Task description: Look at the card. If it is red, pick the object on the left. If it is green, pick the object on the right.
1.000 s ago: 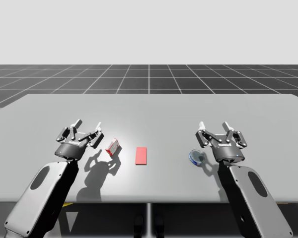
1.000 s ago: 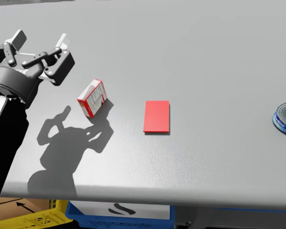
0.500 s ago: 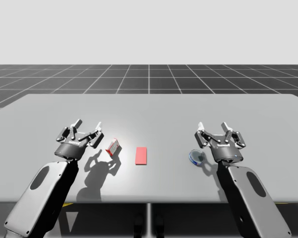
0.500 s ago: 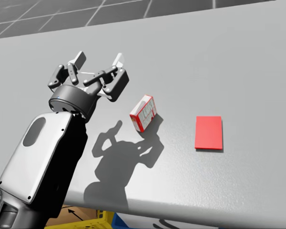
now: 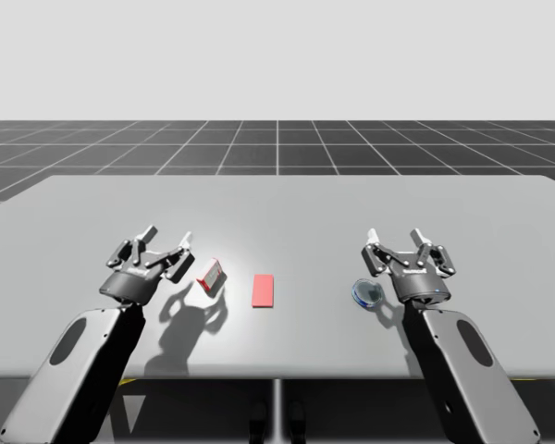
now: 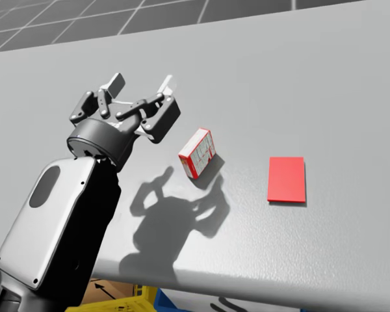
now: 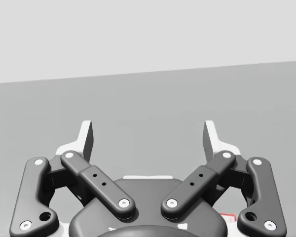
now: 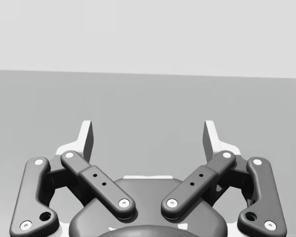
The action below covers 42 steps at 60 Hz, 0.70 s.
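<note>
A red card (image 5: 264,289) (image 6: 286,179) lies flat at the table's middle front. Left of it a small red and white box (image 5: 211,275) (image 6: 197,153) rests tilted on the table. Right of the card sits a round blue can (image 5: 366,294). My left gripper (image 5: 166,241) (image 6: 142,84) (image 7: 148,136) hovers open just left of the box, nothing between its fingers. Held open as well, my right gripper (image 5: 396,237) (image 8: 148,136) stays just right of and behind the blue can, empty.
The grey table (image 5: 287,208) stretches wide behind both grippers. Below the table's front edge a yellow crate (image 6: 110,301) and a blue bin (image 6: 182,304) stand on the floor.
My head has turned left and up, bringing the left arm fully into view. My left gripper has shifted slightly right, closer to the box. The right gripper has barely moved.
</note>
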### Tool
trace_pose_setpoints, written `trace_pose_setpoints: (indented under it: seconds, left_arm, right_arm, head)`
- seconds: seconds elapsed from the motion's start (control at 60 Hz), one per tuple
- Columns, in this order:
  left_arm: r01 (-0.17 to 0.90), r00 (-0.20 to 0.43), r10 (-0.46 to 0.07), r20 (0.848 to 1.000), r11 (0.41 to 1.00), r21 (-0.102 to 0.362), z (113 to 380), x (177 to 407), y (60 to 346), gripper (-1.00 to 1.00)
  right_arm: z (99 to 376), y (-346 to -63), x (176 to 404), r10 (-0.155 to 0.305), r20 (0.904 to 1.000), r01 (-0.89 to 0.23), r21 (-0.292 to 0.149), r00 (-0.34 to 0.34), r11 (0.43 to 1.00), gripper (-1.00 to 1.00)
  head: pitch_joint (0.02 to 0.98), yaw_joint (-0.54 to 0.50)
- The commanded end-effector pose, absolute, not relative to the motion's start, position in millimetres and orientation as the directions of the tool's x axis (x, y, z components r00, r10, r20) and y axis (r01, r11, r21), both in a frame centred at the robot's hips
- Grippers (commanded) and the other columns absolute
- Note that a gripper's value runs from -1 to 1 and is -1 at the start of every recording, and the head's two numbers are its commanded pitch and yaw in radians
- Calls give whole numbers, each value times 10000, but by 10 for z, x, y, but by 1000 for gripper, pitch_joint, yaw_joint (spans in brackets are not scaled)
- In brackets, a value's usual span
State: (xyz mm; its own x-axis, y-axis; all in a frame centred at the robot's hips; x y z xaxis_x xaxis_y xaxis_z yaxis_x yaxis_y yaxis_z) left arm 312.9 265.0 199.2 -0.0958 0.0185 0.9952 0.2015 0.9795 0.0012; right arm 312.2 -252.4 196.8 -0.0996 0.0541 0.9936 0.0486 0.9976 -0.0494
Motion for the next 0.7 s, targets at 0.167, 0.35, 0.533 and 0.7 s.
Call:
trace_pose_setpoints:
  seconds: [0.167,0.35,0.533,0.7]
  left_arm:
    - [2835,-463,-16,9989,9589,147,2015,2726,2598,-1000]
    - [2879,474,-934,9945,9546,760,1857,2508,2631,-1000]
    - [3177,1376,-1449,9798,9434,949,1660,2346,2648,-1000]
    - [3372,1779,-1445,9734,9382,777,1529,2370,2607,-1000]
  right_arm:
    - [1917,-2498,3141,623,9940,465,-583,-895,9972,-1000]
    - [1910,-2499,3145,622,9942,486,-581,-877,9971,-1000]
    - [1910,-2498,3145,628,9941,493,-586,-887,9971,-1000]
    - [1917,-2501,3144,663,9935,462,-622,-926,9970,-1000]
  head:
    - [850,319]
    - [847,321]
    - [845,326]
    - [841,328]
